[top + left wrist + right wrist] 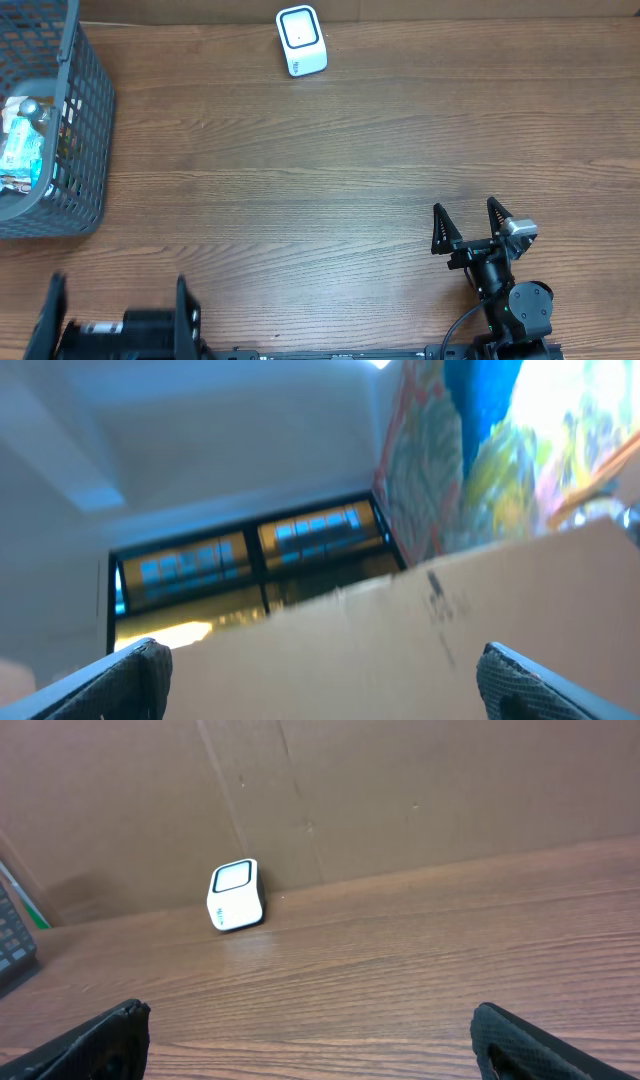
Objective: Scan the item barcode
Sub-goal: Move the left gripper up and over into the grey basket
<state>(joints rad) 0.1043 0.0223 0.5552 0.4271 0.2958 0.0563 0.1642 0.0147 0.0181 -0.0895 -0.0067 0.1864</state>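
The white barcode scanner (301, 41) stands at the table's far edge, its dark window facing up; the right wrist view shows the scanner (236, 895) against the cardboard wall. The items (24, 140) are several packets lying in the grey mesh basket (88, 150) at far left, and no barcode shows. At the near left edge is my left gripper (119, 287), open and empty. Its wrist view is blurred, with the left gripper (325, 682) tilted up at a cardboard wall. My right gripper (465, 210) (315, 1042) is open and empty at the near right, pointing toward the scanner.
A brown cardboard wall (420, 790) runs along the table's far edge behind the scanner. The basket's corner (15, 935) shows at the left of the right wrist view. Bare wood table (320, 180) lies between the grippers, basket and scanner.
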